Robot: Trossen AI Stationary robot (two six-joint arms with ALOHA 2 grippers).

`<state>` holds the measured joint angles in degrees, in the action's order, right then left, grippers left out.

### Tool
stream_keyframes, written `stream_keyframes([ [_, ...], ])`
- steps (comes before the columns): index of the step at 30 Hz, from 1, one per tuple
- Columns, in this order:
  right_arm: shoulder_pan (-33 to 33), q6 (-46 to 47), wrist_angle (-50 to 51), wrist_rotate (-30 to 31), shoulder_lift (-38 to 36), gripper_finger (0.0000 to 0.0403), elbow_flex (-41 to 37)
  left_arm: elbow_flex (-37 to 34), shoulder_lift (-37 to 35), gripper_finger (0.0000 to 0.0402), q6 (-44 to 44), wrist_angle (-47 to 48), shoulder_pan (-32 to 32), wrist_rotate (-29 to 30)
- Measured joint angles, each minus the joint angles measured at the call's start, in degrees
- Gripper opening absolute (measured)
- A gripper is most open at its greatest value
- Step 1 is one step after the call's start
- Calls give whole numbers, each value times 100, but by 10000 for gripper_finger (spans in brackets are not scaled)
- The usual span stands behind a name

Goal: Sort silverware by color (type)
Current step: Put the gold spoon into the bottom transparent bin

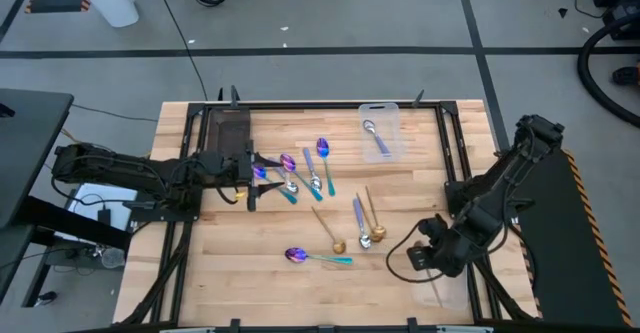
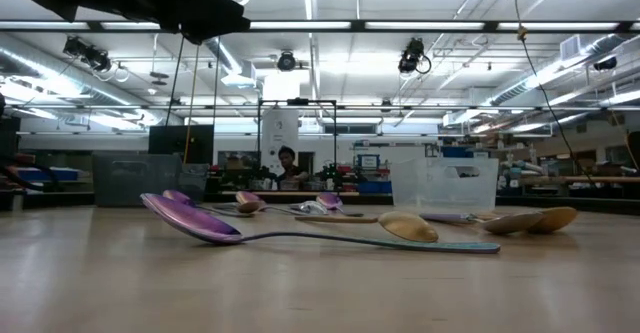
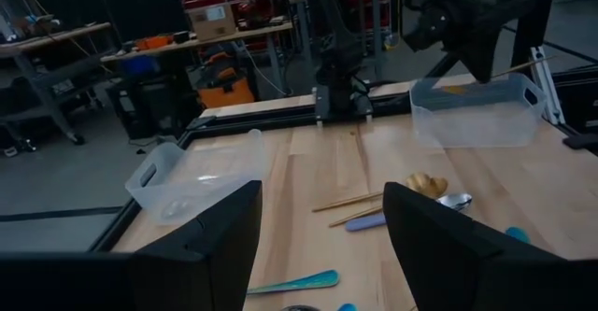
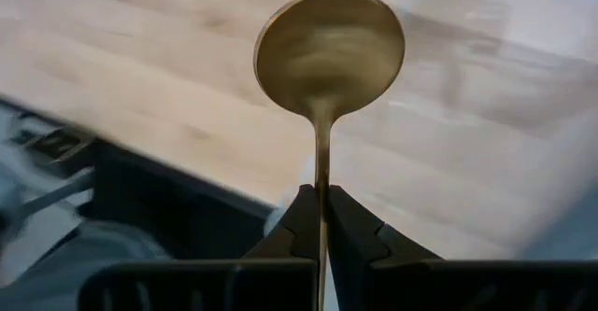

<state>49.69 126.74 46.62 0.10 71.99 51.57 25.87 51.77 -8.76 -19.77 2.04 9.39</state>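
From where I stand, the left pincer (image 1: 252,178) hangs part open over the cluster of spoons (image 1: 300,173) on the worktop (image 1: 300,283); coming down there it could nudge 2 or 3 at once, since they lie touching. The right pincer (image 4: 320,219) is clamped on a gold spoon (image 4: 329,54) by its thin handle over the right front edge; the spoon could pivot or slip. The bin under it is hard to make out.

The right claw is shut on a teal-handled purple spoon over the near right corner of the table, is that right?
Not quite. The right claw is shut on an all-gold spoon, as the right wrist view shows. The rest stands: it is over the table's near right corner.
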Motion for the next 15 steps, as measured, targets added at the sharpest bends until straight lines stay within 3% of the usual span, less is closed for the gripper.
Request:
stream_keyframes([
  [8, 158, -41, 965, -161, 2, 12, -4, 0, 0, 231, -81, 0, 0, 2],
  [15, 243, -301, 1019, -267, 98, 12, -48, 0, 0, 231, -93, 15, 0, 4],
])
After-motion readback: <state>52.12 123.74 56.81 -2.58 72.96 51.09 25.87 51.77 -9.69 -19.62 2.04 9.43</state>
